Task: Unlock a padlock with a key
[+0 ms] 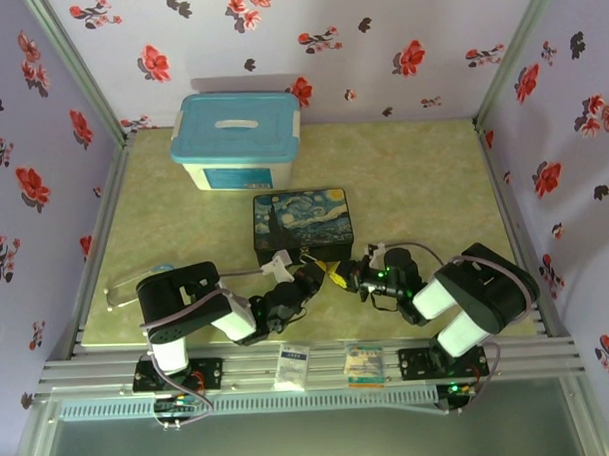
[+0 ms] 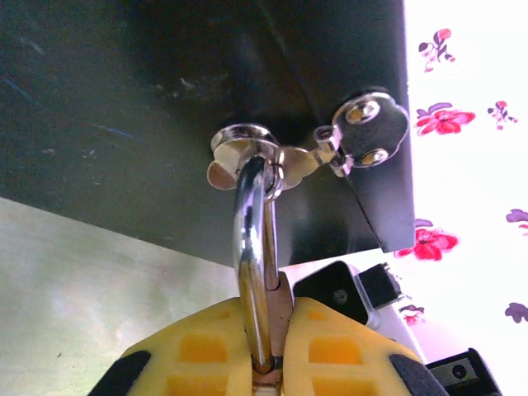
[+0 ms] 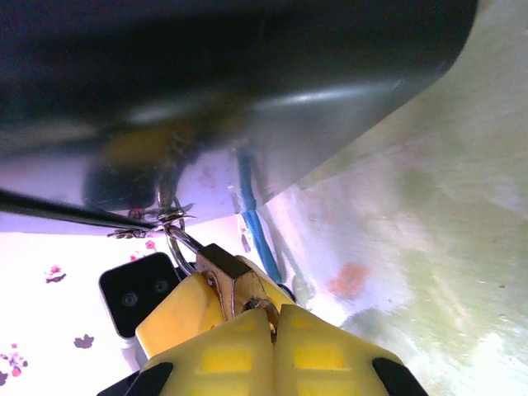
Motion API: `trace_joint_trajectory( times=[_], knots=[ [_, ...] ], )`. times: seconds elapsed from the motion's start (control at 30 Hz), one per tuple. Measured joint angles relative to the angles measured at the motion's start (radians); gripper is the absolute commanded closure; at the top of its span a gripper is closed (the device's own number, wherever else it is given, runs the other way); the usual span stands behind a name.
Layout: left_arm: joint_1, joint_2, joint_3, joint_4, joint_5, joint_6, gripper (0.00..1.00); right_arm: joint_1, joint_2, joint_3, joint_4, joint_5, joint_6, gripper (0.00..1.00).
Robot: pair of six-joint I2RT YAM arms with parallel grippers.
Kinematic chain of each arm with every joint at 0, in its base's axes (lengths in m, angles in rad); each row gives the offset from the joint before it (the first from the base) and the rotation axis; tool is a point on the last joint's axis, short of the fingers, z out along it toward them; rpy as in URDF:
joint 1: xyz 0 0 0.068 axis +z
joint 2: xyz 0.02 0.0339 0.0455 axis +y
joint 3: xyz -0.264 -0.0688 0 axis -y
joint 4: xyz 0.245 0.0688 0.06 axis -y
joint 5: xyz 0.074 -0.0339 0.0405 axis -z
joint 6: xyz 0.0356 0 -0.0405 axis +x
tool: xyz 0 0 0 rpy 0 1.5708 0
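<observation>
Green bench (image 1: 413, 174), floral walls (image 1: 378, 45). Padlock (image 2: 250, 239) hangs on the Starry Night box (image 1: 304, 220) hasp (image 2: 247, 148), front side; left fingers (image 2: 206, 346) clamp its body, right fingers (image 3: 322, 351) pinch the key (image 3: 261, 307) at its body.

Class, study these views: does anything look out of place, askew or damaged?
A whitish packet and a coloured packet lie on the metal rail between the arm bases, off the table surface, so they look stray. Nothing looks spilled or broken.
</observation>
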Motion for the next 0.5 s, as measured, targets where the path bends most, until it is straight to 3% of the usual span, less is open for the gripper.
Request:
trace_joint_trajectory(
  times=[0.03, 0.23, 0.5],
  knots=[
    [0.000, -0.001, 0.001, 0.004, -0.003, 0.000, 0.89, -0.002, -0.006, 0.000, 0.000, 0.001, 0.008, 1.00],
    [0.001, -0.001, 0.011, 0.015, -0.011, 0.011, 0.81, 0.000, -0.028, -0.014, 0.022, 0.029, 0.066, 1.00],
    [-0.021, -0.011, 0.011, 0.055, 0.005, 0.043, 0.74, 0.013, -0.093, -0.030, 0.036, 0.069, 0.152, 1.00]
  ],
)
